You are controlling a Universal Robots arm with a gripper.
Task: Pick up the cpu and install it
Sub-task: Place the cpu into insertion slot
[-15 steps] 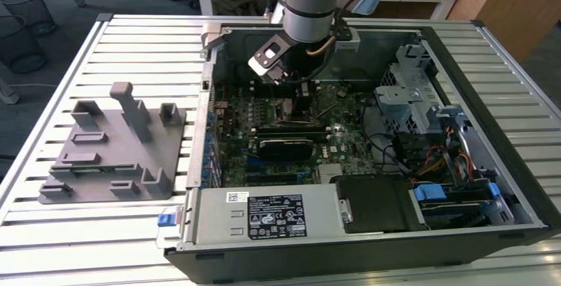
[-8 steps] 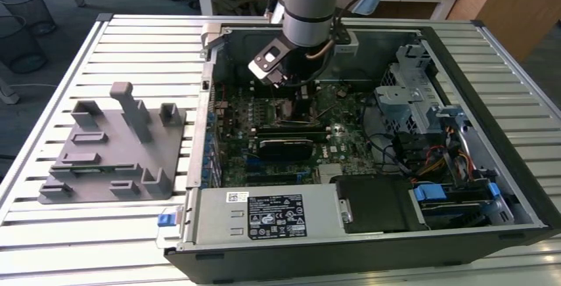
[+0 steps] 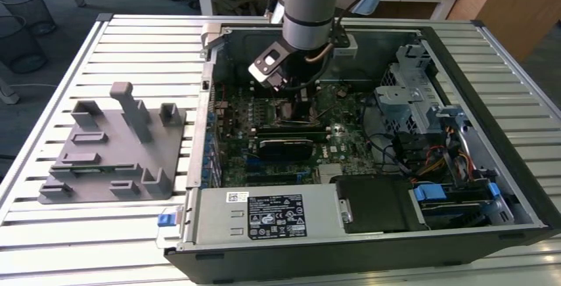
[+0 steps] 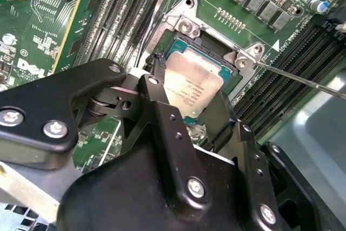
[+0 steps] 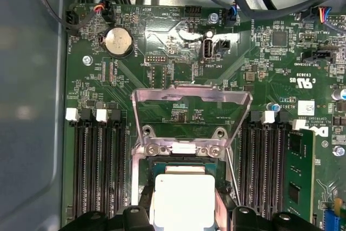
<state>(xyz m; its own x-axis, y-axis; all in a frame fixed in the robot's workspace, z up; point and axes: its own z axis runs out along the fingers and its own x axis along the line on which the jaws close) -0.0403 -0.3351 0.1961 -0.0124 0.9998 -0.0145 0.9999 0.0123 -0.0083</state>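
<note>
The gripper (image 4: 186,94) is part open around the cpu (image 4: 194,82) — over the open socket (image 4: 185,25).

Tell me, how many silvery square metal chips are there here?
1. The silvery-grey square cpu sits at the flipped-open metal socket frame on the green motherboard; others could be hidden inside the case.
</note>
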